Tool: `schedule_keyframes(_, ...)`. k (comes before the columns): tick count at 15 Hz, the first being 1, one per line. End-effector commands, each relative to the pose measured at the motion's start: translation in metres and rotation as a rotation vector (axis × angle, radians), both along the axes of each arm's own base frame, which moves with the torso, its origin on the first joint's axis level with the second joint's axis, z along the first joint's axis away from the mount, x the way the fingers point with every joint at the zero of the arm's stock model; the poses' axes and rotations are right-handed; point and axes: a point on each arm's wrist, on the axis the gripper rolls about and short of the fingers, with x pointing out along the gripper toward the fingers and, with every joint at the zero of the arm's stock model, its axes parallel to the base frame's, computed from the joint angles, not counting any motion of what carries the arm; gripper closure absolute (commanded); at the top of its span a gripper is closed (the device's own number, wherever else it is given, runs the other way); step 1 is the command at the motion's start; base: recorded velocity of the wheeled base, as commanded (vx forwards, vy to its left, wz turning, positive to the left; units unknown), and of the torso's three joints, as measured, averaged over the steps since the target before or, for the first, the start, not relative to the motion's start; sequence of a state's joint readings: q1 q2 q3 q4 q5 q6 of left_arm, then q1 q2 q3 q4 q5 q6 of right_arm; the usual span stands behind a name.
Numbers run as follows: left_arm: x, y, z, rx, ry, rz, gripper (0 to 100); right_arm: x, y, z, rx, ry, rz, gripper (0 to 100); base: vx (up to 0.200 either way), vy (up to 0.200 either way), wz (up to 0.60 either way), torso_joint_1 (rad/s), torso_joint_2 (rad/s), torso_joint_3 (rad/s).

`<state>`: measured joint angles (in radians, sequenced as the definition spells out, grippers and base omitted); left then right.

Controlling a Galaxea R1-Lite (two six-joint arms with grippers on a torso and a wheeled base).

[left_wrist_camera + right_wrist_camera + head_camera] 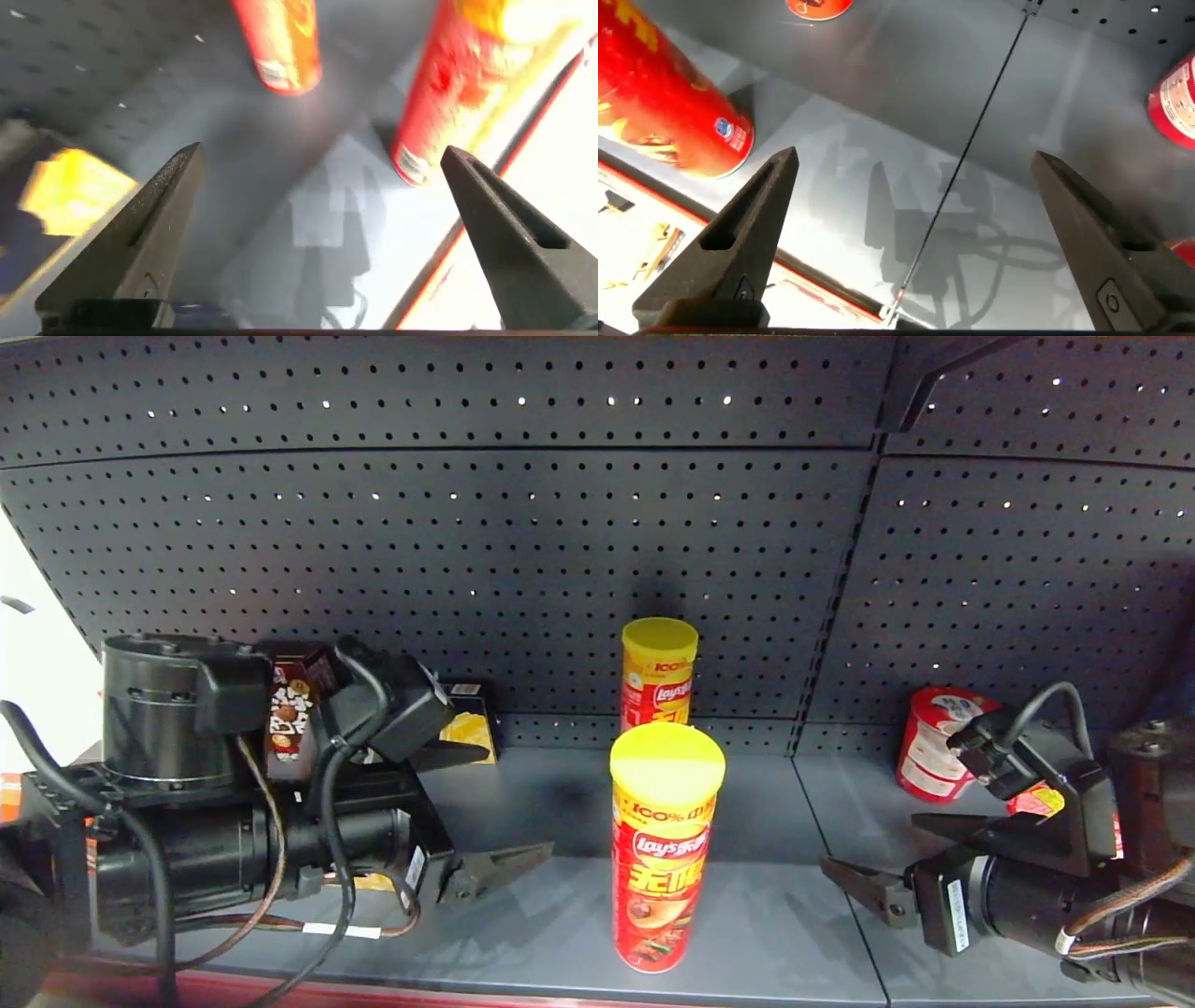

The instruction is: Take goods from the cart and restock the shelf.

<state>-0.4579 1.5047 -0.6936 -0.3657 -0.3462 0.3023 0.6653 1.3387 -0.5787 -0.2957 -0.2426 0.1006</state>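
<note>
Grey shelf (560, 812) with pegboard (467, 569) at the back. Left end effector (321, 149) spread wide, gripping nothing, at 9 o'clock of the front can (665, 845); right end effector (914, 154) likewise spread and gripping nothing at its 3 o'clock, both apart from it. Front can upright near the shelf's front edge, rear can (658, 677) upright at its 12 o'clock by the pegboard, red tub (934, 742) at 2 o'clock, yellow box (471, 723) and brown box (289, 709) at 10 o'clock.
</note>
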Motion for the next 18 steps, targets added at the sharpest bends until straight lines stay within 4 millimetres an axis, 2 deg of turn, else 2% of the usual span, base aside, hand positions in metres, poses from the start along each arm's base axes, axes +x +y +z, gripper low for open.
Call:
schedule_keyframes(1,0.001,-0.005,-0.020,0.047,0.060,-0.022,0,0.003,-0.001,-0.001,-0.002,0.005,-0.007,0,0.000,0.000,0.00,0.000,0.00,0.000)
schedule_keyframes(3,0.001,-0.008,-0.031,0.076,0.085,-0.040,0,0.005,-0.003,-0.002,0.003,0.015,-0.006,0,0.000,0.000,0.00,0.000,0.00,0.000)
schedule_keyframes(8,0.013,-0.027,-0.038,0.092,0.099,-0.077,0,0.005,-0.004,-0.003,0.003,0.017,-0.008,0,0.000,0.000,0.00,0.000,0.00,0.000)
schedule_keyframes(11,0.020,-0.033,-0.036,0.087,0.092,-0.082,0,0.005,-0.005,-0.003,0.003,0.017,-0.010,0,0.000,0.000,0.00,0.000,0.00,0.000)
schedule_keyframes(18,0.023,-0.042,-0.038,0.089,0.092,-0.103,0,0.006,-0.004,-0.004,0.003,0.024,-0.002,0,0.000,0.000,0.00,0.000,0.00,0.000)
